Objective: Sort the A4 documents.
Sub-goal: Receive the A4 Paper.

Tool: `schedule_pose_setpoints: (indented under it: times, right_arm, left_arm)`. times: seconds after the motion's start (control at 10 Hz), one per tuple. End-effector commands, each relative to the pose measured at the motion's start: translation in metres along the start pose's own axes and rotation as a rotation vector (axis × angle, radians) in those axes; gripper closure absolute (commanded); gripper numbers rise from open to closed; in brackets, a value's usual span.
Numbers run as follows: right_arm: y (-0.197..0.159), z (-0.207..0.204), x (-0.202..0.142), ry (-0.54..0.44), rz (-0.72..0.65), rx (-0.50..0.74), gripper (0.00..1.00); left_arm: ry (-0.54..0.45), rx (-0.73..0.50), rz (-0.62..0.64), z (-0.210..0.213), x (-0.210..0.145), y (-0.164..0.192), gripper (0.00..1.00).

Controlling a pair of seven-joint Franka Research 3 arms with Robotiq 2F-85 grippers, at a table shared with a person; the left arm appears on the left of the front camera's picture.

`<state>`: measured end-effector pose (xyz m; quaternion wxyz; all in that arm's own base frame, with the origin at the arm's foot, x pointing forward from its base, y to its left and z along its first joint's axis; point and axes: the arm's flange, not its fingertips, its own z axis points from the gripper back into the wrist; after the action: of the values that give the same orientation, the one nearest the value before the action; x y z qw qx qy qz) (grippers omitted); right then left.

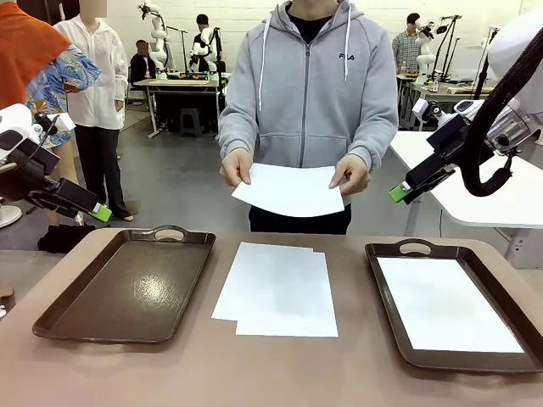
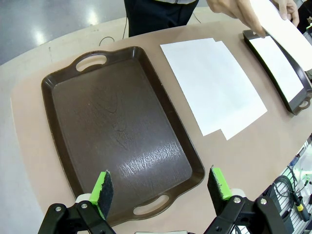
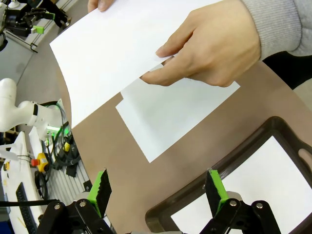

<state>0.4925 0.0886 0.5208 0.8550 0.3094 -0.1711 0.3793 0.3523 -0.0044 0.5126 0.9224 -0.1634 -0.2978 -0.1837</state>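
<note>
Both pincers hang open and empty above the table. The left pincer looks down at a slant on the left tray, which lies bare beneath its pads. The right pincer hovers over a corner of the right tray. One filed sheet lies flat inside that tray, just below the jaws and off to one side.

Beyond each pincer, between the two trays, a stack of white sheets rests on the table. Its top sheet is slightly askew, so the edge of a lower one shows.

Farther off, above the far end of the stack, the person holds a loose sheet in the air. One hand pinches an edge and the other hand holds a far corner. This sheet is apart from both pincers and looks closer to the right one.

The step in hand seems to be the offer of the next document. One is already filed on the right, nothing is on the left, and the rest wait in the stack. I judge that the next move is for a pincer to reach forward to a free edge of the loose sheet. It should set its jaws either side of the thin paper, clear of the person's fingers, and close gently, since the sheet will sag once released. The sheets look blank, so I cannot tell which tray this one belongs in.
</note>
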Motion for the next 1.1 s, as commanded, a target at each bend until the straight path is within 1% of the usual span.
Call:
schedule_pose_setpoints:
  times: [0.0, 1.0]
  right_arm:
    - [0.0004, -0.0014, 0.0001, 0.005, 0.001, -0.002, 0.00]
    - [0.0004, -0.0014, 0.0001, 0.005, 0.001, -0.002, 0.00]
  left_arm:
    - [-0.001, -0.009, 0.004, -0.0006, -0.0009, 0.0015, 0.00]
    - [-0.001, -0.009, 0.004, -0.0006, -0.0009, 0.0015, 0.00]
